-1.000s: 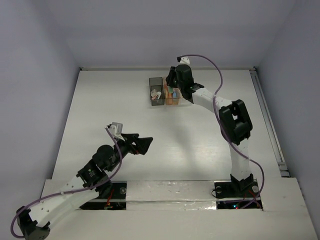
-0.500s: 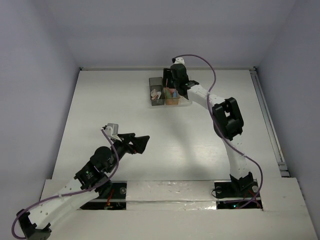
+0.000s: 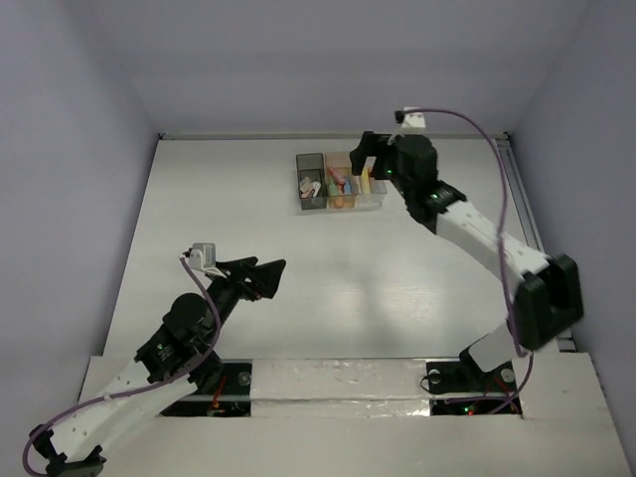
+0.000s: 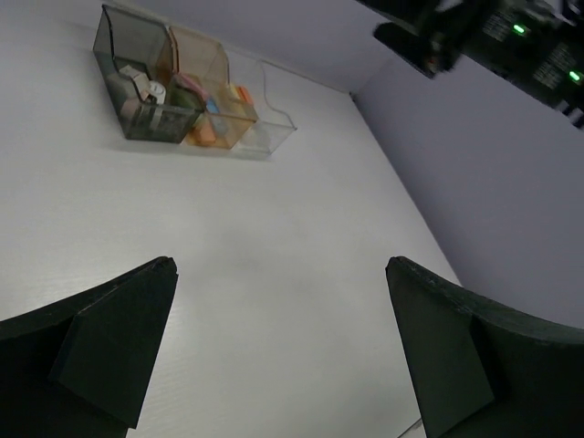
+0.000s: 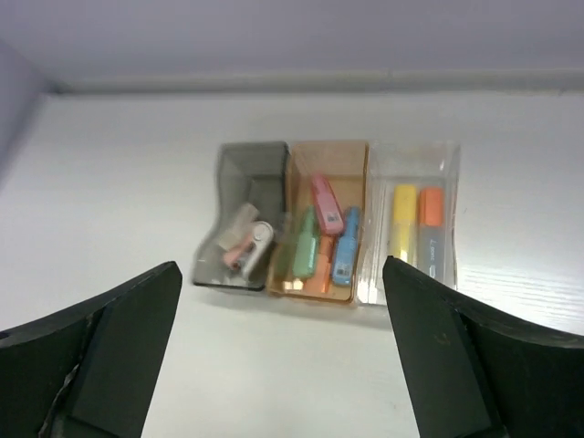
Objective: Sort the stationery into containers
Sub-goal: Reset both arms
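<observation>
Smoky grey bin [image 5: 239, 173] holds the erasers [image 5: 246, 245], the orange bin [image 5: 326, 157] four markers [image 5: 327, 206], the clear bin [image 5: 449, 182] two more. No stationery lies loose on the desk [image 3: 397, 288], so I judge sorting about done. My right pincer [image 5: 279, 274] hangs wide open, empty, above the bins; my left pincer [image 4: 280, 265] gapes empty, well apart.

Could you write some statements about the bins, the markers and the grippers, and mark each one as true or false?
1. The clear bin holds a yellow marker and an orange marker. True.
2. The pink marker lies in the clear bin. False: it lies in the orange bin.
3. The left gripper and the right gripper are both open and empty. True.
4. The left gripper is above the orange bin. False: it is far from it, towards its own base.
</observation>
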Robot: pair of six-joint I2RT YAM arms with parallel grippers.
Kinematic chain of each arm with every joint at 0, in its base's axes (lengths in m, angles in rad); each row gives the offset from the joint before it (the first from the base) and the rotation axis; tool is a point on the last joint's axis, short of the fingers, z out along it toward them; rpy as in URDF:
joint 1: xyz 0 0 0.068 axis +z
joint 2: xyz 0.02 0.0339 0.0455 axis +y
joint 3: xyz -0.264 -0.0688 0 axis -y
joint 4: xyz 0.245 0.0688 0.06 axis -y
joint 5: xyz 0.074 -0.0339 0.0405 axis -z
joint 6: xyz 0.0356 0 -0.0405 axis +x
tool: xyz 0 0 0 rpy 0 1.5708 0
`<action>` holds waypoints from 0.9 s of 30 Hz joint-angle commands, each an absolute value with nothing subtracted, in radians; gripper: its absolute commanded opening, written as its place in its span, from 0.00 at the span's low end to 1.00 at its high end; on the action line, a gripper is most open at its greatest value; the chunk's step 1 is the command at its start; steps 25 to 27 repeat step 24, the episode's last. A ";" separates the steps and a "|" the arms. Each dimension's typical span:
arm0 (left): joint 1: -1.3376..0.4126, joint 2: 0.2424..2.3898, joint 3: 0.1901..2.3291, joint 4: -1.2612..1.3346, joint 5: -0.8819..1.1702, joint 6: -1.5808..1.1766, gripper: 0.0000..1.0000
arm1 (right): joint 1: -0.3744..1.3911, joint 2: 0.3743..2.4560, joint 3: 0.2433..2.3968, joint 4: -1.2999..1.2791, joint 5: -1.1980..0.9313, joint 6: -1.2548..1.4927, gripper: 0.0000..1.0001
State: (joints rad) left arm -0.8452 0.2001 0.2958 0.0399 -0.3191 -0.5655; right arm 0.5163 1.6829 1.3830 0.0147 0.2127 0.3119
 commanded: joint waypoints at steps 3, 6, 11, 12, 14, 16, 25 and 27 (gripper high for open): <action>-0.851 0.201 0.394 0.057 -0.341 -0.557 0.99 | 0.512 1.219 1.088 0.186 0.296 0.316 0.97; -0.851 0.204 0.431 0.045 -0.339 -0.558 0.99 | 0.512 1.056 0.973 0.106 0.356 0.330 1.00; -0.851 0.210 0.532 0.012 -0.353 -0.537 0.99 | 0.512 0.645 0.781 0.057 0.363 0.389 1.00; -0.851 0.209 0.544 0.002 -0.357 -0.531 0.99 | 0.512 0.594 0.740 0.042 0.377 0.393 1.00; -0.851 0.206 0.580 -0.003 -0.367 -0.519 0.99 | 0.512 0.467 0.712 0.003 0.408 0.414 1.00; -0.851 0.195 0.604 -0.046 -0.380 -0.508 0.99 | 0.512 0.410 0.680 -0.044 0.440 0.419 1.00; -0.851 0.138 0.620 -0.118 -0.431 -0.508 0.99 | 0.512 0.445 0.663 -0.136 0.411 0.451 1.00; -0.851 0.138 0.620 -0.118 -0.431 -0.508 0.99 | 0.512 0.445 0.663 -0.136 0.411 0.451 1.00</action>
